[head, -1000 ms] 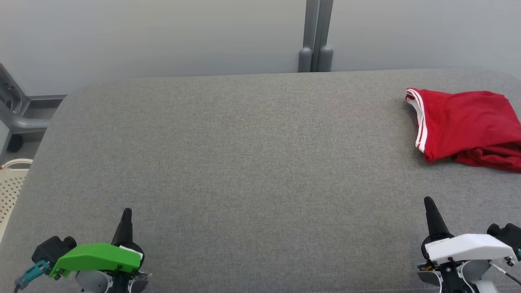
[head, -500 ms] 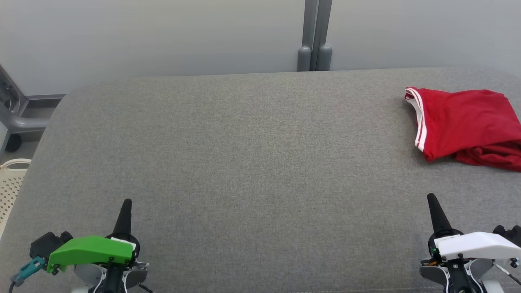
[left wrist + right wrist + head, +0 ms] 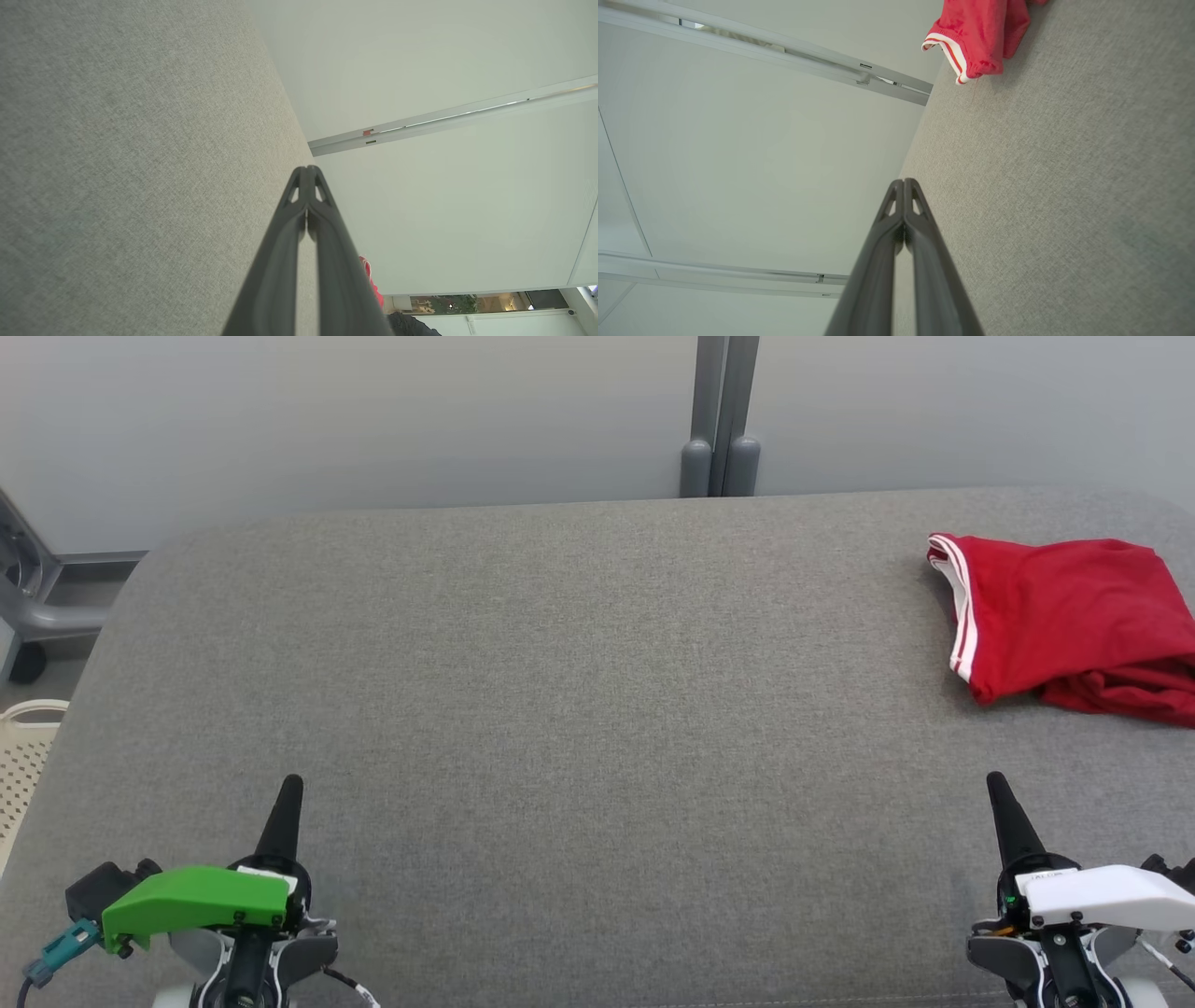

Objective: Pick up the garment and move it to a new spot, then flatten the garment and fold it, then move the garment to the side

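Note:
A red garment (image 3: 1074, 616) with white-striped trim lies folded at the far right of the grey padded table (image 3: 560, 709). The right wrist view shows the garment (image 3: 980, 32) at its top edge, and a sliver of the garment (image 3: 371, 280) peeks past the fingers in the left wrist view. My left gripper (image 3: 289, 786), under a green cover, hovers at the near left, shut and empty. Near the front right, my right gripper (image 3: 997, 784), under a white cover, is shut and empty too, well short of the garment. Both pairs of fingers press together in the wrist views (image 3: 307, 171) (image 3: 903, 184).
A pale wall with a grey post (image 3: 719, 420) runs behind the table. A cream perforated basket (image 3: 23, 756) stands off the table's left edge, beside a grey wheeled frame (image 3: 37, 607).
Both gripper tips have shifted a little up the picture. The left stayed in place sideways and the right drifted slightly right. The garment has not moved on the table.

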